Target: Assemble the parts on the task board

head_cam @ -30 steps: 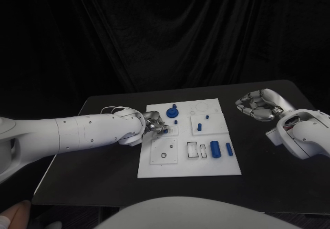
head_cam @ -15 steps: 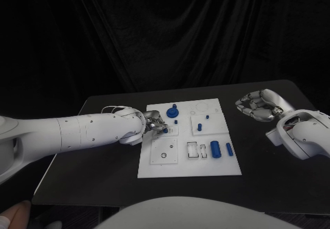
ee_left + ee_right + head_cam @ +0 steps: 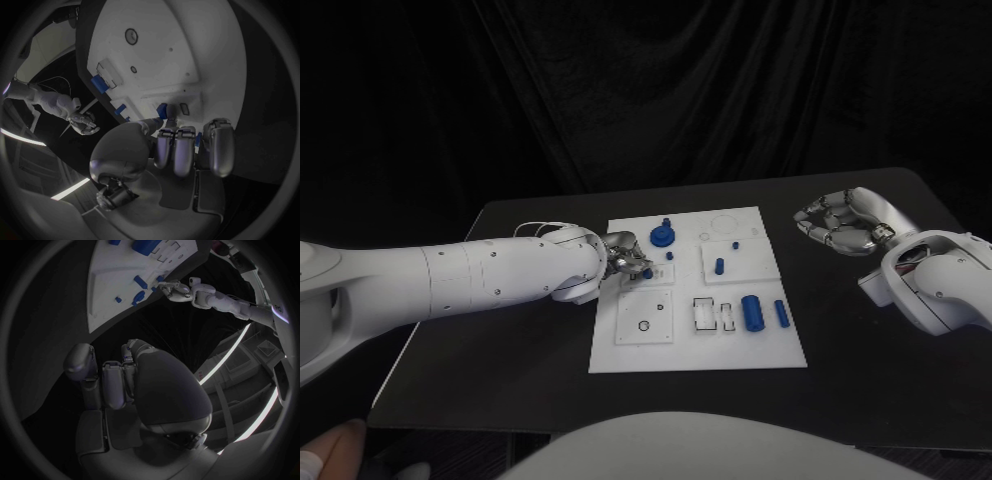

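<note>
Head view is showing a black table [image 3: 502, 370] standing before a black curtain [image 3: 675, 90], with the white task board [image 3: 692, 350] lying in the table's middle. The left hand [image 3: 626, 259] is reaching over the board's left edge, its fingers curling around a small blue part [image 3: 646, 272] there; in the left wrist view the fingers [image 3: 176, 150] are closing beside that blue piece [image 3: 164, 111], yet the contact itself is sitting partly behind the palm, so a firm grip is hard to confirm. The right hand [image 3: 842, 221] is hovering over bare table to the right of the board, well apart from it, fingers curling inward around nothing, as the right wrist view [image 3: 112, 377] is also showing. On the board, a round blue part [image 3: 662, 236] is standing near the far edge, a short blue peg [image 3: 718, 266] is sitting toward the middle, and 2 blue cylinders [image 3: 751, 311] are lying side by side nearer the right edge. Small sockets and outlines on the board are too tiny to make out clearly.
</note>
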`<state>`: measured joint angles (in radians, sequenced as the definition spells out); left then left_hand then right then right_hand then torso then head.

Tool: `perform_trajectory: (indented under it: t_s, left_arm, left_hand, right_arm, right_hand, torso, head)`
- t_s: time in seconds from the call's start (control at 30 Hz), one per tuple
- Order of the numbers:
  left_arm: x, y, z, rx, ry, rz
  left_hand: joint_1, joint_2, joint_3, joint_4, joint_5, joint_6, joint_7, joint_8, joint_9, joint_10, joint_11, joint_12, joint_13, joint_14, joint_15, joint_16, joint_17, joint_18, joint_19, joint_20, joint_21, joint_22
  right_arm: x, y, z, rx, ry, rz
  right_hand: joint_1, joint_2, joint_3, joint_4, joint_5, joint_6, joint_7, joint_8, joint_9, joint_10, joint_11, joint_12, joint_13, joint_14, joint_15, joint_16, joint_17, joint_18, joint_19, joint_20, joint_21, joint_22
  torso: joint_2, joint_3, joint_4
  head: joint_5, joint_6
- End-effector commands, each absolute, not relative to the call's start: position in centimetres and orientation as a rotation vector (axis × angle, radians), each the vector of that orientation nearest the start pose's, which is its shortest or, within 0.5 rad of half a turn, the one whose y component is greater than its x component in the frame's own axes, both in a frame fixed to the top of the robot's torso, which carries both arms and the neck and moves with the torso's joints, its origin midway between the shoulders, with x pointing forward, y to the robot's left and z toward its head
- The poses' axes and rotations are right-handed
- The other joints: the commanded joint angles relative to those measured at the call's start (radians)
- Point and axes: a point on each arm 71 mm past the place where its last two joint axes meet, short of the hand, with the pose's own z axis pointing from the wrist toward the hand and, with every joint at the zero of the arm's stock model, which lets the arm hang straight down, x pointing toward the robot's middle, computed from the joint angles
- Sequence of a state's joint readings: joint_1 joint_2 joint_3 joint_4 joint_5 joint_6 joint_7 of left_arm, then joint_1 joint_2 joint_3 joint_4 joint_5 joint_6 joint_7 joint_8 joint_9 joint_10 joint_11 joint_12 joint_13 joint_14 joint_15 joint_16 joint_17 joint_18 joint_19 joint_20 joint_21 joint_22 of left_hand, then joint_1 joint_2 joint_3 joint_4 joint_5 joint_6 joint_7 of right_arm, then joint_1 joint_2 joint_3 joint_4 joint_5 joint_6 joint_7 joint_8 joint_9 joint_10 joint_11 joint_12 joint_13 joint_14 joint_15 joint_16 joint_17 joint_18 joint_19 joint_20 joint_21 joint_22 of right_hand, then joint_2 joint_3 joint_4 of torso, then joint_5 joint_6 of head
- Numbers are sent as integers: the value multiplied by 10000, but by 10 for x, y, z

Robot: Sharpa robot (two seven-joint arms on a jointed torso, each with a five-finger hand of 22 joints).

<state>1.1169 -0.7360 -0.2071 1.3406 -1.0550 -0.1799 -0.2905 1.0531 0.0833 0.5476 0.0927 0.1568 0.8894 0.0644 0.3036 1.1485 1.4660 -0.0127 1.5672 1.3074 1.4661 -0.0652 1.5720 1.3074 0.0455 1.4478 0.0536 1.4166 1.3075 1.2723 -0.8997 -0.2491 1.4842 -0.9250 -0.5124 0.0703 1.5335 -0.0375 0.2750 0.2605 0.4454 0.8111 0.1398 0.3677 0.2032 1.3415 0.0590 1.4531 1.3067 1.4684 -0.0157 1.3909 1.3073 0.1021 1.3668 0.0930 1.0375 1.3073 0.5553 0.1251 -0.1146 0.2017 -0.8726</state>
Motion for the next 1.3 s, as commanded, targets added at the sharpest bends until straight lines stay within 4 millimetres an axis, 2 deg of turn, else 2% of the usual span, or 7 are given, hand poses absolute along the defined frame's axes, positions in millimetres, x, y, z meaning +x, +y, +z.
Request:
perform_trajectory:
  t_s: [0.03,0.2,0.4,0.67,0.83,1.03,1.3]
  left_arm:
    - [463,219,-319,-2857,22337,-4763]
    - [463,220,-318,-2942,22247,-4700]
    - [464,224,-317,-3131,22056,-4564]
    - [462,232,-313,-3495,21444,-4546]
    - [460,237,-308,-3678,20999,-4675]
    - [456,245,-301,-3842,20342,-4957]
    - [453,255,-281,-3928,19628,-5281]
  left_hand:
    - [-202,-52,392,-314,-54,8,5,72,23,1048,58,36,2634,1047,76,-12,2634,56,-46,8,-68,1442]
    - [-752,-277,-243,137,409,60,-7,92,50,1048,61,36,2634,1047,83,-12,2634,58,-46,26,-91,1457]
    - [-1302,-502,-1244,830,411,96,10,22,-10,1048,74,36,2634,1047,92,-12,2634,56,-25,27,-96,1484]
    - [-1827,-682,-2904,1941,-213,274,-40,-37,-97,1048,37,36,2634,1047,51,-12,2634,30,87,-8,-35,1580]
    - [-2083,-568,-3522,1991,-372,332,-53,-47,-112,1048,24,36,2634,1047,39,-12,2634,15,141,-26,1,1627]
    - [-2065,-436,-3699,1977,-199,398,-76,-24,-107,1048,6,36,2634,1047,26,-12,2634,-5,195,-36,63,1678]
    - [-893,-205,-3884,1759,886,571,-193,78,-51,1048,-98,36,2634,1047,-64,-12,2634,-61,355,-118,243,1832]
  right_arm:
    - [479,-253,-218,3106,16848,7786]
    - [479,-253,-218,3112,16849,7777]
    - [479,-254,-218,3125,16836,7760]
    - [478,-256,-218,3147,16807,7728]
    - [478,-257,-218,3156,16805,7709]
    - [479,-257,-218,3153,16798,7701]
    - [479,-258,-218,3159,16788,7677]
  right_hand:
    - [62,22,56,-10,31,-55,14,47,-12,-83,3,-60,-16,168,46,-36,871,52,-55,17,-33,1210]
    - [60,22,56,-9,32,-57,16,48,-12,-75,4,-56,-7,169,46,-34,874,53,-56,17,-36,1209]
    - [45,12,53,-1,34,-68,21,50,-15,-81,8,-59,-14,168,48,-36,870,53,-57,17,-40,1209]
    - [1,-27,35,19,42,-85,28,60,-20,-85,16,-57,-17,169,54,-32,872,51,-56,20,-39,1209]
    - [-7,-34,33,24,47,-88,29,63,-21,-83,17,-56,-15,170,55,-30,874,50,-54,21,-36,1210]
    - [-7,-34,33,24,47,-88,29,63,-21,-83,17,-56,-15,170,55,-30,874,50,-54,21,-36,1210]
    - [-7,-34,33,24,47,-88,29,63,-21,-83,17,-56,-15,170,55,-30,874,50,-54,21,-36,1210]
  torso:
    - [-3,2,4]
    - [-3,4,4]
    - [-3,2,-1]
    - [-4,-2,-6]
    - [-1,-2,-6]
    - [1,-8,3]
    - [-12,9,-4]
  head:
    - [-5,0]
    - [-5,0]
    - [-5,0]
    - [-27,0]
    - [-16,0]
    - [-14,0]
    - [-20,0]
